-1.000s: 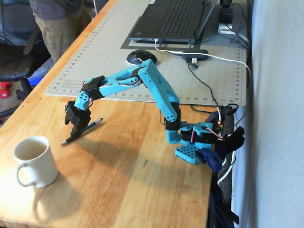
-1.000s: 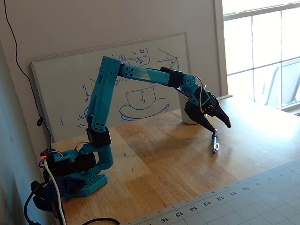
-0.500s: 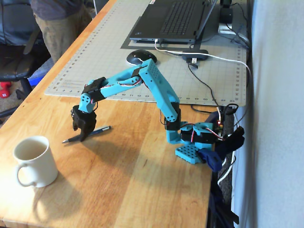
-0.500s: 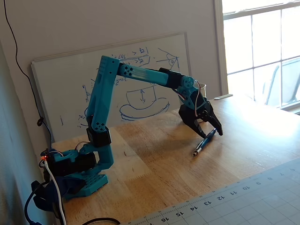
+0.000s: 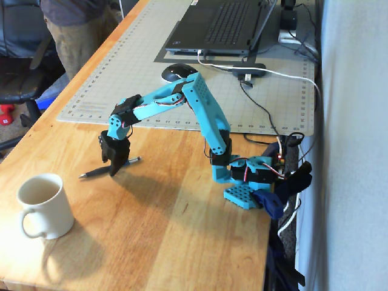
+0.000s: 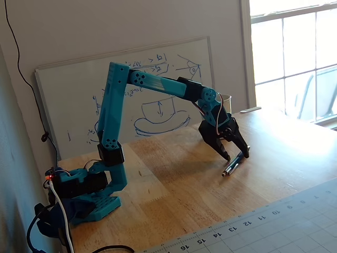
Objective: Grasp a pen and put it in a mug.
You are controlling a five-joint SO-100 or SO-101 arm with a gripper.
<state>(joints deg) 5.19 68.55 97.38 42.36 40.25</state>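
The slim dark pen (image 5: pixel 93 173) lies flat on the wooden table, silvery tip pointing left in a fixed view. It also shows in the other fixed view (image 6: pixel 230 168). My gripper (image 5: pixel 116 170) is down at the table with its black jaws open, one either side of the pen's middle. In the other fixed view the gripper (image 6: pixel 236 155) has its fingertips (image 6: pixel 227 155) spread over the pen's upper end. The cream-white mug (image 5: pixel 44 206) stands upright near the table's front left, handle toward the front edge, well apart from the gripper. Only its rim (image 6: pixel 226 97) peeks out behind the arm.
A grey cutting mat (image 5: pixel 139 66) lies behind the arm with a laptop (image 5: pixel 218 27) and a black mouse (image 5: pixel 177 72) on it. Cables (image 5: pixel 267 115) run by the arm's base (image 5: pixel 245 182). A whiteboard (image 6: pixel 158 105) leans on the wall. A person (image 5: pixel 76 27) stands at the table's far left.
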